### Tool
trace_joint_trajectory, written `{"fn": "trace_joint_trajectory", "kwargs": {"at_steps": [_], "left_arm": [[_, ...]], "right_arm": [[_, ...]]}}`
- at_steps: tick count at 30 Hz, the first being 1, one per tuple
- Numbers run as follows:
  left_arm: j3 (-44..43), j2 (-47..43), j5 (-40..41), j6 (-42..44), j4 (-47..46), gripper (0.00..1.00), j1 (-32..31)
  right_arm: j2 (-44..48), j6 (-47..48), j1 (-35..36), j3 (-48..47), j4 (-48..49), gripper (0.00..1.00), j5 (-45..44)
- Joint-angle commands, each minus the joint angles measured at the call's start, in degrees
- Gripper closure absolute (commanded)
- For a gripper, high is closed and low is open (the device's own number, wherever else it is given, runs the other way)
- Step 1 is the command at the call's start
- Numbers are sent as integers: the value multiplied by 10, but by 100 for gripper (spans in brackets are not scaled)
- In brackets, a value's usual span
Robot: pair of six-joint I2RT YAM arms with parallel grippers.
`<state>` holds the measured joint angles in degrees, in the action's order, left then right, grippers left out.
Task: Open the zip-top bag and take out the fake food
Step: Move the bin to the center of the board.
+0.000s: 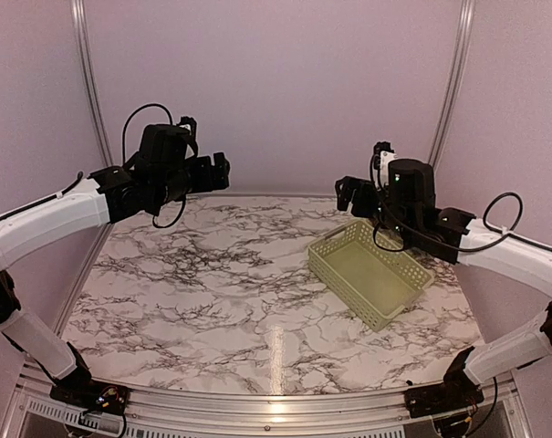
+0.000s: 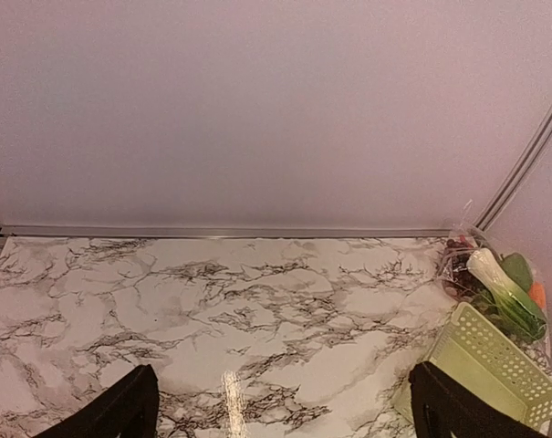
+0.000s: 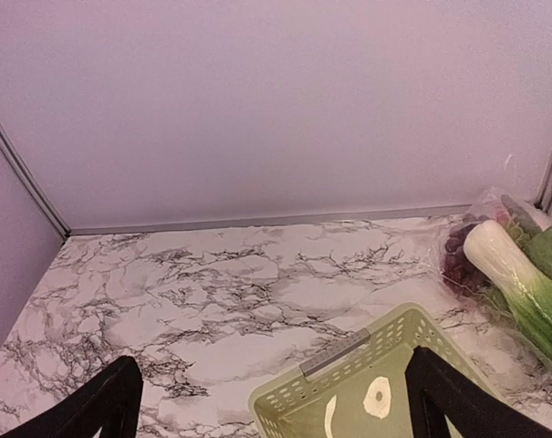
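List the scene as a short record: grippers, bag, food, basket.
left gripper: open, raised above the table, holding nothing
right gripper: open, raised near the basket's far end, holding nothing
zip-top bag: lying in the far right corner, beyond the basket; zip state not visible
fake food: inside the bag; a white-green leek and purple grapes show
basket: pale green, empty, on the table's right side

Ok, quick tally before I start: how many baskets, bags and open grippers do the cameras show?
Pale green lattice plastic basket: 1
Clear crinkly plastic zip-top bag, filled: 1
Open grippers: 2 (left gripper, right gripper)
Total: 4
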<state>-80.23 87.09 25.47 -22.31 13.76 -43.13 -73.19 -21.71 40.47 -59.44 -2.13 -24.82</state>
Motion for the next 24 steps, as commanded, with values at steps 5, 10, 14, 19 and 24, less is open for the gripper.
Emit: {"fn": "trace_joint_trajectory", "kwargs": {"at_steps": [5,10,14,19,24], "left_arm": [[-20,1,19,17,4,1,-4],[-16,-3,13,16,3,1,-3],[-11,-3,1,7,8,1,-1],[-7,-7,-12,-9,31,1,2],[21,-32,-14,-19,41,1,5]], "right_arm": [[-12,12,-8,-31,-21,1,-25],[-51,7,-16,-57,-56,1,-2],[-98,-27,-70,-71,-70,1,107],[-170,-54,-128,-81,-56,2,237],[-231,-81,-164,-96,-39,3,316]]}}
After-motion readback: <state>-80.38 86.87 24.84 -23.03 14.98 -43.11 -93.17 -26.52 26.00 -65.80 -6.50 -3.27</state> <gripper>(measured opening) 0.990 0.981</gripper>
